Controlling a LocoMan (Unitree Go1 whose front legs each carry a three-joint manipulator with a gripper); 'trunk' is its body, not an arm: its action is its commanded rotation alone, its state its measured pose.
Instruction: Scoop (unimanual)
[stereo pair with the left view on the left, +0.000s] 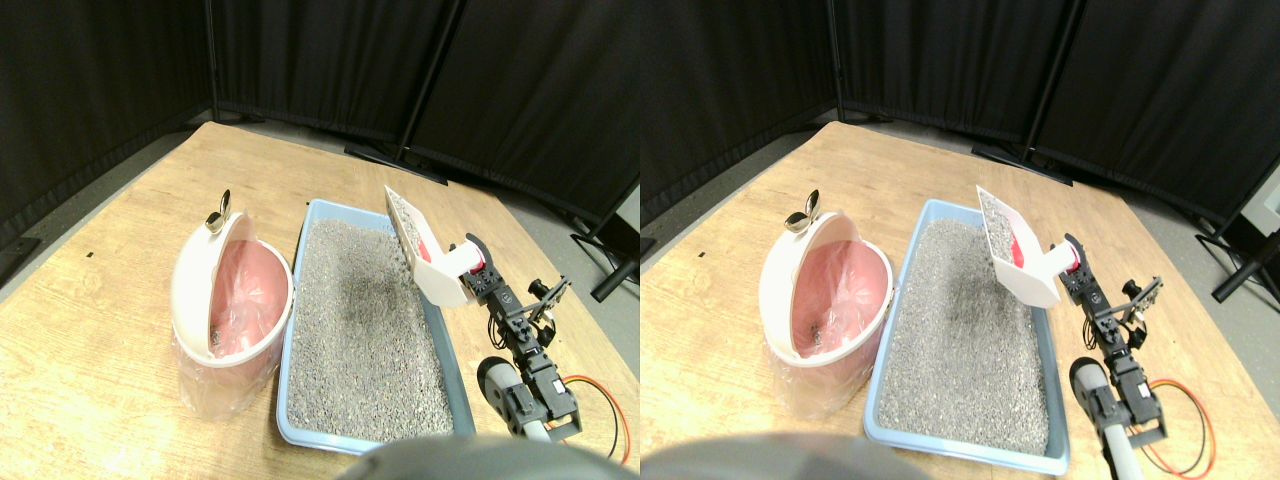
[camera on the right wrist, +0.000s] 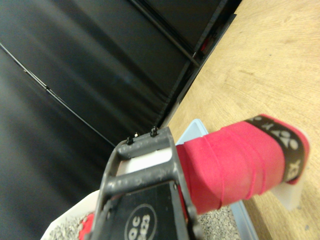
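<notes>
A white litter scoop (stereo pair with the left view on the left: 420, 250) is lifted above the far right part of a light blue litter tray (stereo pair with the left view on the left: 297, 345), tilted steeply with its slotted face turned toward the tray. A few grains fall from it, and something red shows inside its pan. Its handle (stereo pair with the left view on the left: 468, 258), wrapped in red tape (camera on the right wrist: 235, 162) with a dark band near the end, points right toward the right gripper (stereo pair with the left view on the left: 487, 278). In the wrist view the wrapped handle lies right beside the dark jaw frame (camera on the right wrist: 145, 180), and the jaws are clamped on it.

The tray is filled with grey litter (stereo pair with the left view on the left: 365, 330), darker in a patch near its middle. Just to the left of the tray, touching or nearly so, stands a white bin (stereo pair with the left view on the left: 195, 290) lined with a pink plastic bag (stereo pair with the left view on the left: 245, 295), its swing lid tipped open; a few dark bits lie at the bottom of the bag. A small metal clip (stereo pair with the left view on the left: 219, 212) sits on the bin's far rim.

The right manipulator's black arm (stereo pair with the left view on the left: 525, 350) runs toward the near right, with red and orange cables (stereo pair with the left view on the left: 610, 415) looping beside it.

Everything rests on a light wooden board floor (stereo pair with the left view on the left: 110, 250) with visible grain. Black curtain panels (stereo pair with the left view on the left: 330, 60) on dark stands enclose the far side, and grey floor shows past the board at the right.
</notes>
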